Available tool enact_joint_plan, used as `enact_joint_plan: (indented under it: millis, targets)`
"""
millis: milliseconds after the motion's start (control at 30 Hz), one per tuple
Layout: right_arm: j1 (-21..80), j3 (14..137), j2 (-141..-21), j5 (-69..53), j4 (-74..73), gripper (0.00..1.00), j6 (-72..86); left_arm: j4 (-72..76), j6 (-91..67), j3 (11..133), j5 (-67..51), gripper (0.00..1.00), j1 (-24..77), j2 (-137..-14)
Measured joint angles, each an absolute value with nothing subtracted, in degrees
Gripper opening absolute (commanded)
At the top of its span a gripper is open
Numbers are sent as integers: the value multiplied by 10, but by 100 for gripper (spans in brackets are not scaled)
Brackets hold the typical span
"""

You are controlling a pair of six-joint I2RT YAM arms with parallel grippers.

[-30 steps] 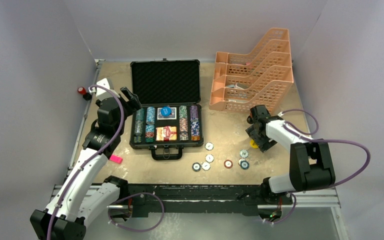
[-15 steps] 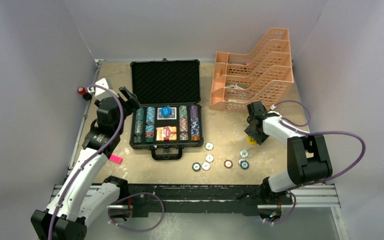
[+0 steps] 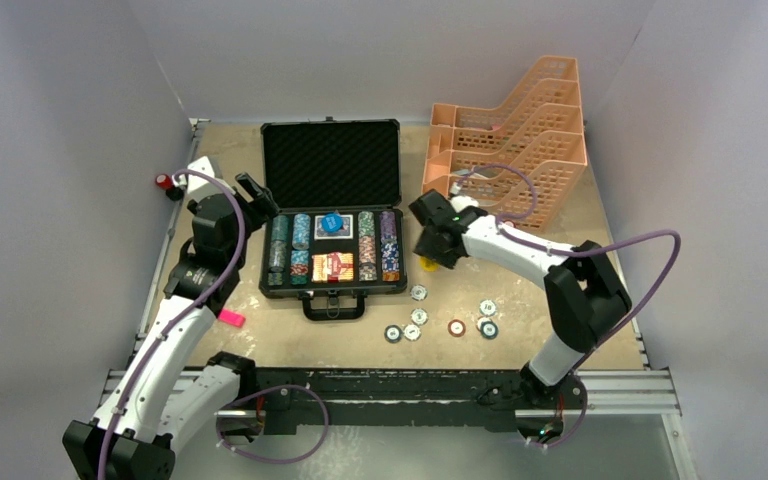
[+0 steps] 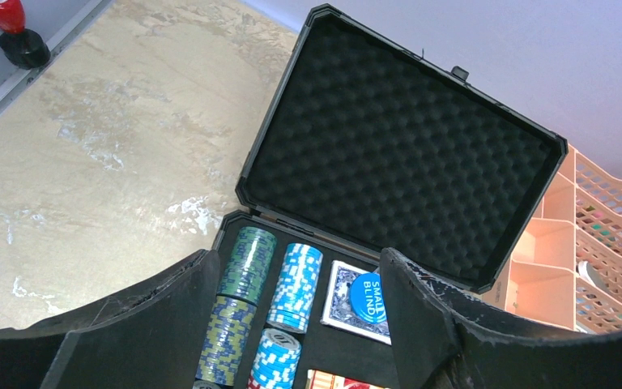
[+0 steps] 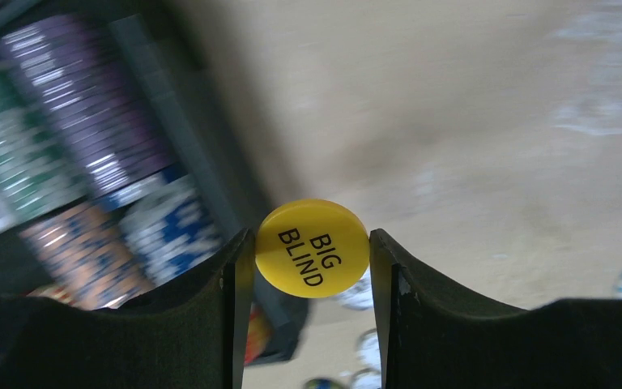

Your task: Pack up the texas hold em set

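Observation:
The black briefcase (image 3: 332, 162) lies open, foam lid back, its tray filled with rows of poker chips (image 3: 300, 246). A blue "small blind" button (image 3: 332, 223) rests on a blue card deck, with a red deck (image 3: 333, 266) nearer the handle. My right gripper (image 3: 428, 258) hovers just right of the case, shut on a yellow "big blind" button (image 5: 313, 248) pinched edge to edge between its fingers (image 5: 239, 267). Several loose chips (image 3: 419, 316) lie on the table in front. My left gripper (image 4: 297, 258) stands open over the case's left chip rows (image 4: 296, 275), holding nothing.
A peach lattice tray rack (image 3: 505, 150) stands at the back right, close behind the right arm. A flat pink marker (image 3: 231, 319) lies by the left arm. A red-capped object (image 3: 165, 183) sits at the table's left edge.
My right gripper shut on the yellow button at the right, lifted it, and swung left to the case's right side. The left arm has barely moved.

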State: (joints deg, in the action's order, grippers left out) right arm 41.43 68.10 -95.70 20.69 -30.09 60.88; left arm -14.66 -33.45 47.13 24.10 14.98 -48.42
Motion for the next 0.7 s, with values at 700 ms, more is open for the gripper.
enact_joint_plan:
  millis: [700]
  targets:
    - [597,883,-1102,214,-265,49,491,-147,-334,471,264,72,146,-460]
